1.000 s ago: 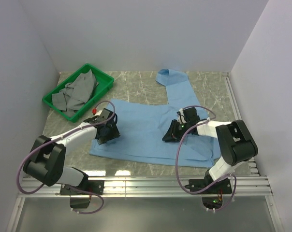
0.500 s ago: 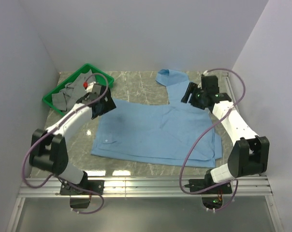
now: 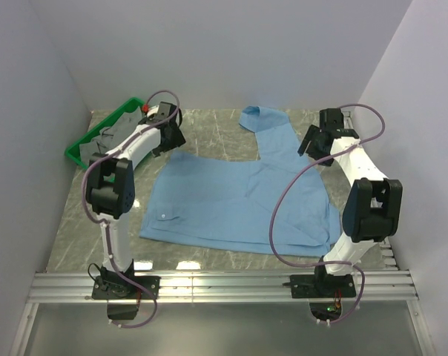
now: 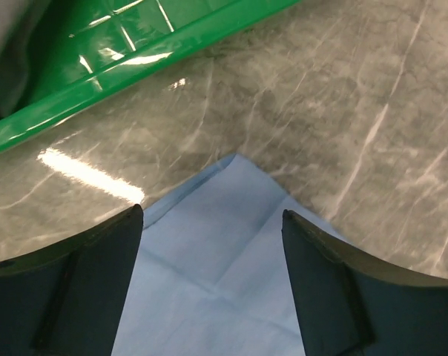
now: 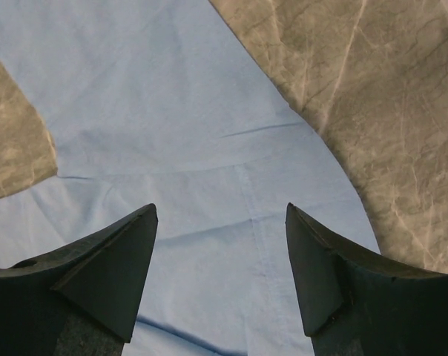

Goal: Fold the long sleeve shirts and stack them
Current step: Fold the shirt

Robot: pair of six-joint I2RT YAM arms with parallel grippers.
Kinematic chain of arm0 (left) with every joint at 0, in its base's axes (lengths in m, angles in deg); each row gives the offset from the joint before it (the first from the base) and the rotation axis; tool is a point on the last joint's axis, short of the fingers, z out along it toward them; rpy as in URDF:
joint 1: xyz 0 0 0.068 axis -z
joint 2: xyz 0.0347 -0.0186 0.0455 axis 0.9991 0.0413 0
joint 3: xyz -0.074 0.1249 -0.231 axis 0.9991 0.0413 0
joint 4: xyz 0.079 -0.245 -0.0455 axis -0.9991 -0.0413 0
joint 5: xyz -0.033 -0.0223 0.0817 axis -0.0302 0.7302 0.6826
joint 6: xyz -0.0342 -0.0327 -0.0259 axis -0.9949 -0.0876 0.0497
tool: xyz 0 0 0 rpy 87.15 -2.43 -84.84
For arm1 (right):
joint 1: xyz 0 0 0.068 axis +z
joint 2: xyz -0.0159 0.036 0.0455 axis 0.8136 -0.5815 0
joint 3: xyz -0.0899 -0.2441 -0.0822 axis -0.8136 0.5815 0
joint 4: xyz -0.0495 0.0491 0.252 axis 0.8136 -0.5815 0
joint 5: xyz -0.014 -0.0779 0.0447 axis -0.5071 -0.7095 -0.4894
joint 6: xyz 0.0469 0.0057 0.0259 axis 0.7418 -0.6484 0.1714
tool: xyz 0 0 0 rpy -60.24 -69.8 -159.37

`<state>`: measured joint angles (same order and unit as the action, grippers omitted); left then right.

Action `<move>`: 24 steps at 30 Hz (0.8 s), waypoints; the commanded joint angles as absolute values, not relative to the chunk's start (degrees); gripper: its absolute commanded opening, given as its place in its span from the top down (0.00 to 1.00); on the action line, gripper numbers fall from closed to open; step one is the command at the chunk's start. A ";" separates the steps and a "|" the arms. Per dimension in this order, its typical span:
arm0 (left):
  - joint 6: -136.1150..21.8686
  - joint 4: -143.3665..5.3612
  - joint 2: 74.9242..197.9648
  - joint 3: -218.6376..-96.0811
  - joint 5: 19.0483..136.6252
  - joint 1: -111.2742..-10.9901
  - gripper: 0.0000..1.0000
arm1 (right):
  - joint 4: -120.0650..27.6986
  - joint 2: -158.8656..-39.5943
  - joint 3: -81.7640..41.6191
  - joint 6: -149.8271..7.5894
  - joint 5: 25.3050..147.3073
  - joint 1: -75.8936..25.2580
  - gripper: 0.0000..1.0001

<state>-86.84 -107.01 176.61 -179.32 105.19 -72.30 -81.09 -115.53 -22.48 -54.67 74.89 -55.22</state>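
Left end effector (image 4: 213, 216) open, empty, over the far-left corner of the light blue shirt (image 3: 239, 200). Right end effector (image 5: 220, 209) open, empty, over the far-right sleeve root. Shirt flat on tabletop (image 3: 209, 133), long axis left-right, body nearward of both.

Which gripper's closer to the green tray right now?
Left. The left gripper hangs just beside the green tray rim, over the light blue shirt at its far-left corner. The right gripper is across the table, over the shirt's far-right side by the sleeve.
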 commanded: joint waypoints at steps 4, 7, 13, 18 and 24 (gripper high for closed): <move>-95.09 -111.62 183.29 -187.66 105.26 -72.52 0.23 | -77.58 -117.02 -22.84 -55.43 74.18 -56.20 0.25; -100.01 -112.06 184.70 -188.28 105.70 -71.99 0.27 | -76.44 -117.38 -22.22 -55.08 74.62 -56.20 0.25; -107.32 -113.03 187.69 -190.39 106.05 -71.72 0.31 | -75.03 -117.38 -20.64 -55.34 74.01 -56.20 0.26; -109.88 -114.08 189.88 -191.80 105.87 -71.81 0.33 | -73.72 -117.73 -19.59 -55.17 74.80 -56.12 0.27; -110.93 -115.22 192.96 -193.21 106.67 -71.81 0.35 | -72.40 -118.26 -18.71 -54.99 76.29 -56.20 0.27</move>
